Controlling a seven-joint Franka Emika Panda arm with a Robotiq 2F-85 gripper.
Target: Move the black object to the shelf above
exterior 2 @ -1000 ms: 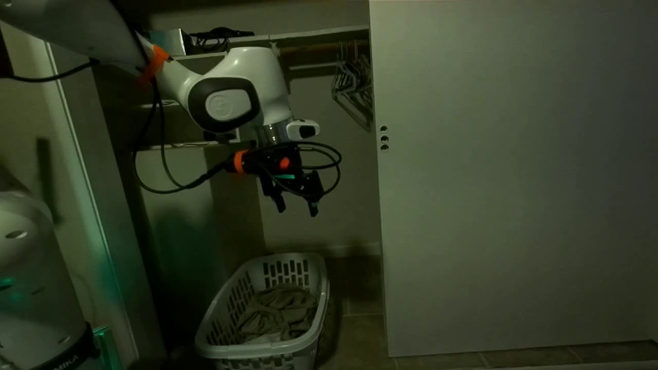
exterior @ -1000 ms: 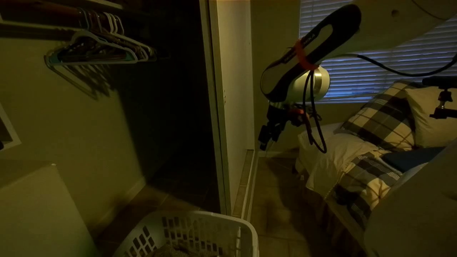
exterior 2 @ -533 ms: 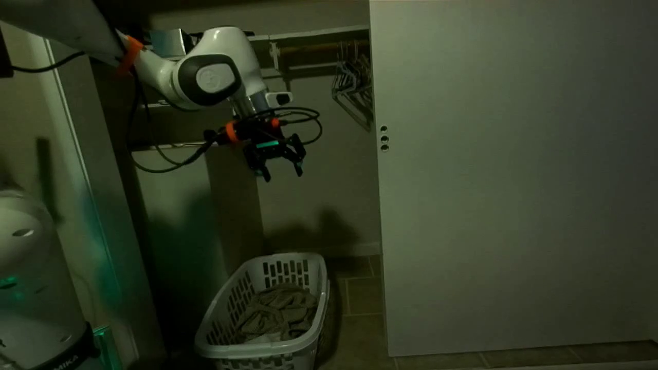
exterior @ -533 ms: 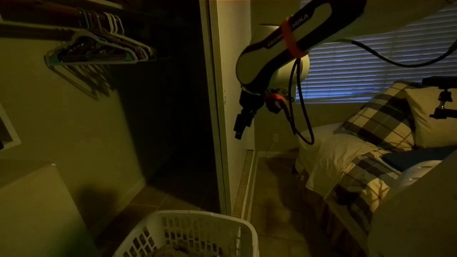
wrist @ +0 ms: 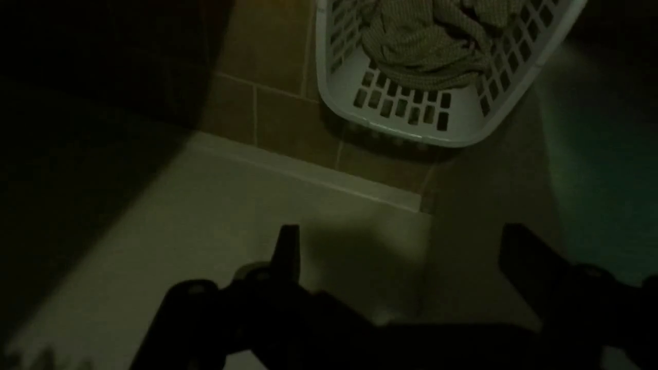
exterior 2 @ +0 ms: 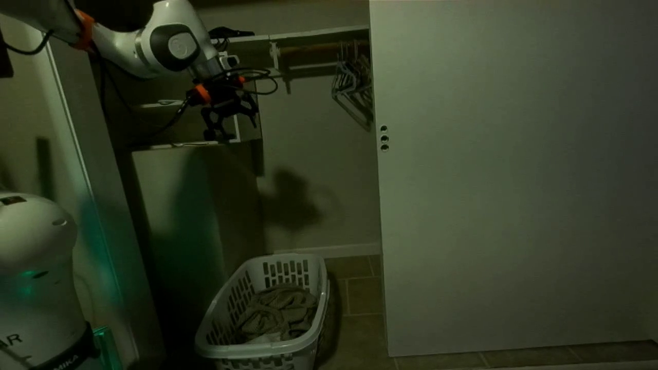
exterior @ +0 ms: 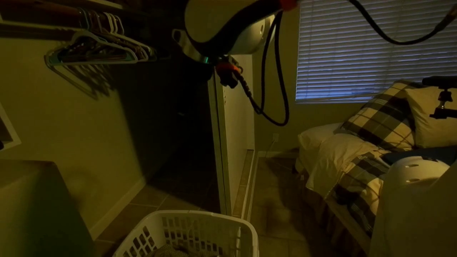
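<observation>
A small dark object (exterior 2: 209, 135) sits on the cabinet top (exterior 2: 169, 146) in an exterior view, partly behind my gripper; it looks like the black object. A dark sliver of it (exterior: 1, 145) may show at the left edge in an exterior view. A shelf board (exterior 2: 146, 106) runs above it. My gripper (exterior 2: 239, 129) hangs in front of the cabinet top's right end, fingers down, open. In the wrist view the gripper (wrist: 401, 231) is wide apart with nothing between the fingers. In the remaining exterior view the gripper is lost in the dark closet.
A white laundry basket (exterior 2: 277, 351) with cloth stands on the floor below. Hangers (exterior 2: 349, 87) hang from a rod at the right. A top shelf (exterior 2: 318, 34) bears a black corded item (exterior 2: 226, 33). A sliding door (exterior 2: 514, 180) covers the right side. Cables loop from the arm.
The arm has moved up and deeper into the closet, toward the shelves, leftward in both exterior views. The gripper stays open. The basket and hangers have not moved.
</observation>
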